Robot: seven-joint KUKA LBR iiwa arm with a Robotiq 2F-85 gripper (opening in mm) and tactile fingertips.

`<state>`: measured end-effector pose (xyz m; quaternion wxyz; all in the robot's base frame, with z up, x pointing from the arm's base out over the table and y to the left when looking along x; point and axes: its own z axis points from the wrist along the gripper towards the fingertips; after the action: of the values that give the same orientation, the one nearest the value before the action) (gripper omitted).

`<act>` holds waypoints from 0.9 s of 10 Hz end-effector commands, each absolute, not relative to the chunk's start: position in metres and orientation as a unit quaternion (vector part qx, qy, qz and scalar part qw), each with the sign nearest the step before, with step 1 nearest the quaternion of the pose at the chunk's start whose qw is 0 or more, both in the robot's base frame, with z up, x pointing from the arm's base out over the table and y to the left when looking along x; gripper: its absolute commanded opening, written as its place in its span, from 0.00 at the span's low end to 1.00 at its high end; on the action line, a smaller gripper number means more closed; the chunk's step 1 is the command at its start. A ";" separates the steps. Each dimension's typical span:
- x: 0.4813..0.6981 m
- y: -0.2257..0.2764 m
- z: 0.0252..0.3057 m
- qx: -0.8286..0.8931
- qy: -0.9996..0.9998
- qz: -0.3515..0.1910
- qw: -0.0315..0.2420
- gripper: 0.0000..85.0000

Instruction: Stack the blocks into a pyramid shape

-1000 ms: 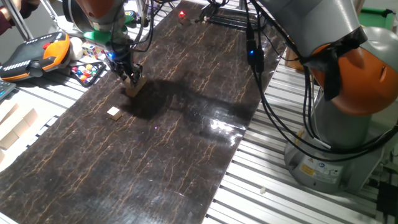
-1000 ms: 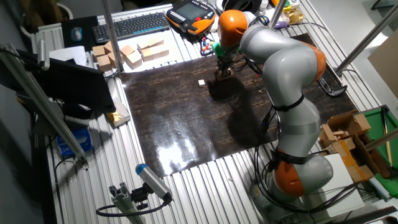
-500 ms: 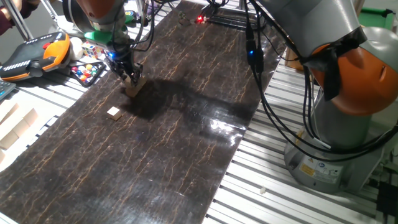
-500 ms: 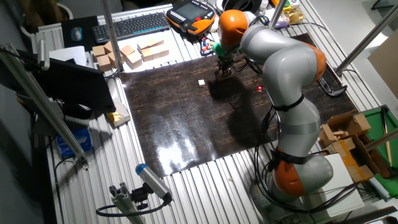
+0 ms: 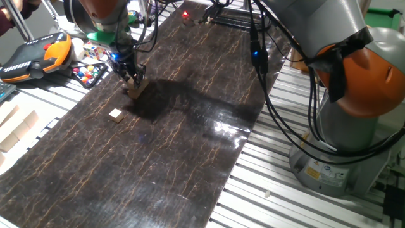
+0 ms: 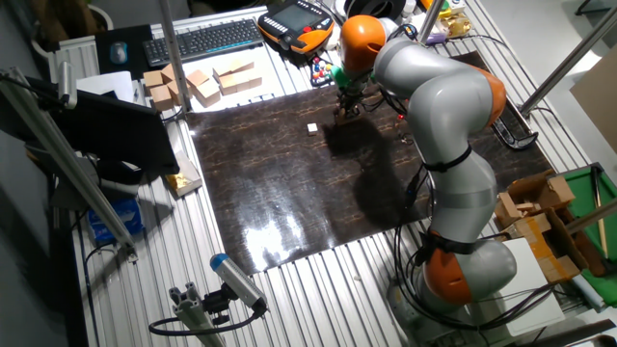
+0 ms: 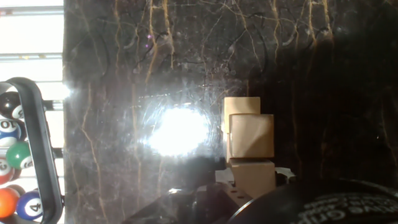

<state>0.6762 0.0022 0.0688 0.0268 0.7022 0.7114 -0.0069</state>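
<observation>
In the hand view, three tan blocks are showing close below the camera: one at the bottom edge, one raised block in the middle overlapping it, and a third peeking out at 12 o'clock behind. They are sitting on the dark marbled mat, with a bright glare spot just at 9 o'clock from them and a rack of billiard balls lying at the far 9 o'clock edge.

From one fixed view, the gripper is hanging right over the small stack, its fingers reaching down onto the top of it; it is clenching a block. A lone block is lying well apart at 7 o'clock from the stack.

In the other fixed view, larger pale wooden blocks are resting on the bench beyond the mat, near a keyboard.
</observation>
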 end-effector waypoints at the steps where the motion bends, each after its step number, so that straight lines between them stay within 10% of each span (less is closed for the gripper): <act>1: 0.676 0.002 0.068 0.702 0.712 -0.006 0.027 0.01; 9: 0.675 -0.001 0.066 0.701 0.713 -0.006 0.031 0.01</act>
<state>0.6754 -0.0010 0.0659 0.0316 0.7015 0.7120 -0.0062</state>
